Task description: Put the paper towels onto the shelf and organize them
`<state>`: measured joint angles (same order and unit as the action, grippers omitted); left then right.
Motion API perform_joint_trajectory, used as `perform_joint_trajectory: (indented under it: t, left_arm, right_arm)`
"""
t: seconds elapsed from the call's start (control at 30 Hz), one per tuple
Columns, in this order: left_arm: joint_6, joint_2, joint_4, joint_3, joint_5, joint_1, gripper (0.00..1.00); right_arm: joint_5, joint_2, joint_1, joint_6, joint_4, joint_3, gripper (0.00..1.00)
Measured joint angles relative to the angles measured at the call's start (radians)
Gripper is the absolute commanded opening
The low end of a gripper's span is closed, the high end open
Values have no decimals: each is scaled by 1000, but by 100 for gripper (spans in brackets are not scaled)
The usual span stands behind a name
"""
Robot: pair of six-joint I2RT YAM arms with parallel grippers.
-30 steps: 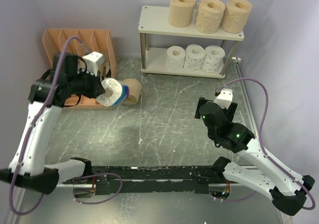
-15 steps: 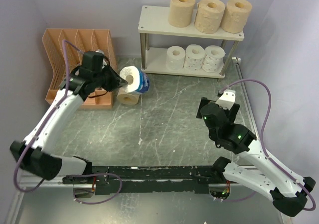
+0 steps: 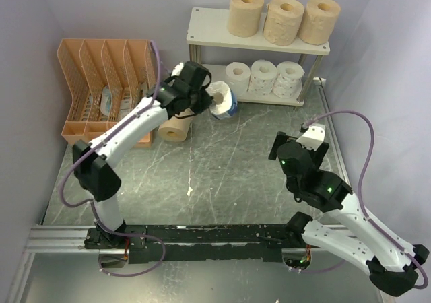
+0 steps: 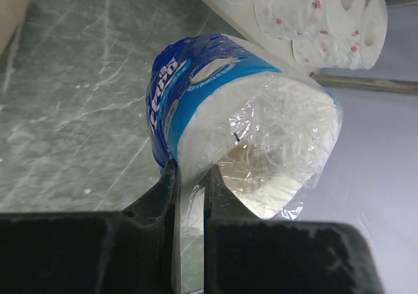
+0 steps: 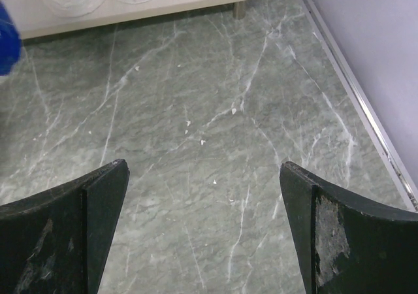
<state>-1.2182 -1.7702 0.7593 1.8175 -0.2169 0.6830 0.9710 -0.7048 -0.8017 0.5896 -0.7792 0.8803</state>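
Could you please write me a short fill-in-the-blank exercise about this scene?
The roll in the left claw has a ___ wrapper.
The top tier of the shelf holds ___ tan rolls.
Its lower tier holds three ___ rolls.
The right claw stands ___ and empty.
Missing words: blue; three; white; open.

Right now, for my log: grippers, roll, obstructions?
Left gripper shut on blue-wrapped roll, near shelf's lower tier. Right gripper open, empty. Three white rolls occupy that tier.

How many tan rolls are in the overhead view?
4 tan rolls: three on the shelf's top board; one on the table beside the organizer, partly behind the left arm.
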Motion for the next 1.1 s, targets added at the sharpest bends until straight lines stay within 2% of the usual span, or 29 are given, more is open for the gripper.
perform_joint_trajectory:
  t: [0.33,0.47,0.73,1.1]
  left_arm:
    - [-89,-255,-63,130,-230,23,7]
    - [-92,-310,-98,152,-321,32,7]
    - [3,-366,-264,189,-496,65,7]
    - [129,-452,-393,236,-592,63,7]
  right_arm:
    - [7,108,0,-45,37,-17,100]
    - [5,129,0,-81,75,-26,100]
    - [2,130,0,-109,100,-34,100]
    - [1,146,0,-134,124,-41,100]
